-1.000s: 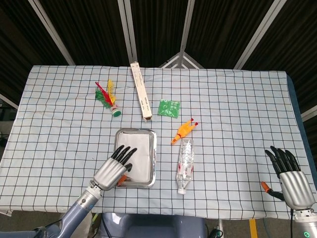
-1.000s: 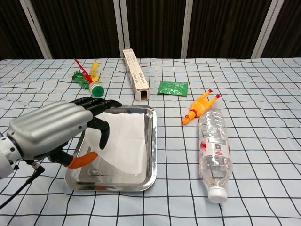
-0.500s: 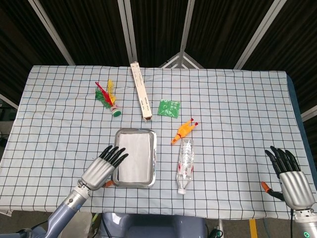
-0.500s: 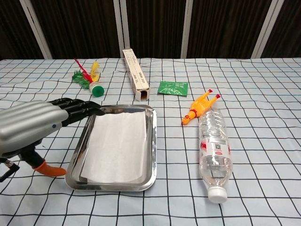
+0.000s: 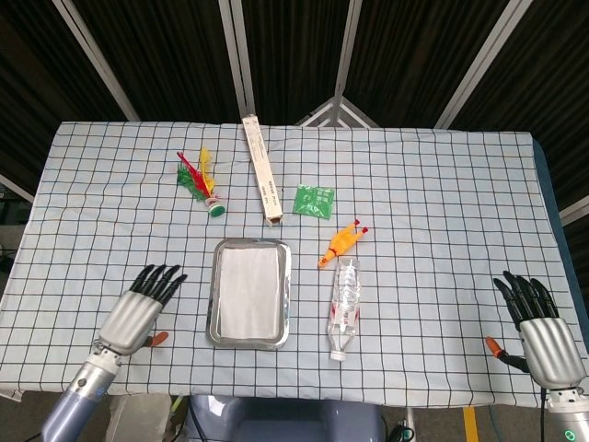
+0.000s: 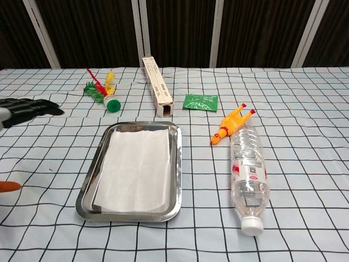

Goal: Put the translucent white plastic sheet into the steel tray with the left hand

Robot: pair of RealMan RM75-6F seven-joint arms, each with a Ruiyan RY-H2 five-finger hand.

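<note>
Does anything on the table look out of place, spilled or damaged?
Nothing is spilled or damaged. The plastic sheet lies flat inside the steel tray. Only the water bottle lies on its side, capped, beside the tray.

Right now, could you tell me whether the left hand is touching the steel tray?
No, the left hand is open and well to the left of the steel tray, with bare tablecloth between them.

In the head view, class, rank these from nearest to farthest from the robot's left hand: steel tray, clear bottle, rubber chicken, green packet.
From the left hand:
1. Steel tray, just to its right.
2. Clear bottle, beyond the tray's right edge.
3. Rubber chicken, above the bottle.
4. Green packet, further up the table.
</note>
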